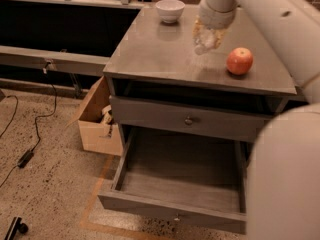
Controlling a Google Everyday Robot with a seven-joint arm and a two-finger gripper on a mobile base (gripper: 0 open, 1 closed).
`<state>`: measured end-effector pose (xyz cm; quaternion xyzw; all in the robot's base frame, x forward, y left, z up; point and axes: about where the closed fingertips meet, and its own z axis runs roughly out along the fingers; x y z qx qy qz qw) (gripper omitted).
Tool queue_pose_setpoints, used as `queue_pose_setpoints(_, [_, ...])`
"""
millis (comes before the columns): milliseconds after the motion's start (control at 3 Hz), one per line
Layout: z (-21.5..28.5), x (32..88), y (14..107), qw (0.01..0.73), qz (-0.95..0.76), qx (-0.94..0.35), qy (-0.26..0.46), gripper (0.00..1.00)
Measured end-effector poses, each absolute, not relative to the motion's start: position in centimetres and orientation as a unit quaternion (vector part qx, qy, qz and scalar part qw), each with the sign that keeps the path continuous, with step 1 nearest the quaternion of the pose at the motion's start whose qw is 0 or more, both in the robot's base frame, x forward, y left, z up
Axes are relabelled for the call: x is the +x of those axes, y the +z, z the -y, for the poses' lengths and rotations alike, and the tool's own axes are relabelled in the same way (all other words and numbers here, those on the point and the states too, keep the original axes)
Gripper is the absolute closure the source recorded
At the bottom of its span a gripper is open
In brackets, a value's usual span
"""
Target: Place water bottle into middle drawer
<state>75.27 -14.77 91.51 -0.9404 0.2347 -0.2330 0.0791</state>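
One white gripper (209,30) clasps the clear, crinkly water bottle (204,42) above a smooth grey cabinet top (150,54); the shallow middle drawer (170,209) gapes open.

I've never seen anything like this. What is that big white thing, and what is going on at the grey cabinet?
The big white shape is a robot's arm, reaching in from the right edge. There is only one picture, looking down on the cabinet from in front. At the arm's tip is its gripper, a two-fingered claw, above the cabinet top. It holds a small clear water bottle. On the top sit a red apple near the bottle and a white bowl at the back. Below, the upper drawer is shut, and the middle drawer under it is pulled open. A cardboard box stands on the floor beside the cabinet.
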Motion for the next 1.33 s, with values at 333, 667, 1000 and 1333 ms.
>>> queue_pose_setpoints(333, [16.5, 69.0, 98.5, 0.134, -0.243, -0.912, -0.301, 1.0])
queue_pose_setpoints(667, [16.5, 62.0, 100.5, 0.153, -0.234, -0.906, -0.316, 1.0])
queue_pose_setpoints(1000, [19.9, 55.3, 95.3, 0.117, -0.244, -0.924, -0.269, 1.0])
queue_pose_setpoints(1333, [22.2, 49.2, 89.4, 0.073, -0.259, -0.939, -0.216, 1.0])
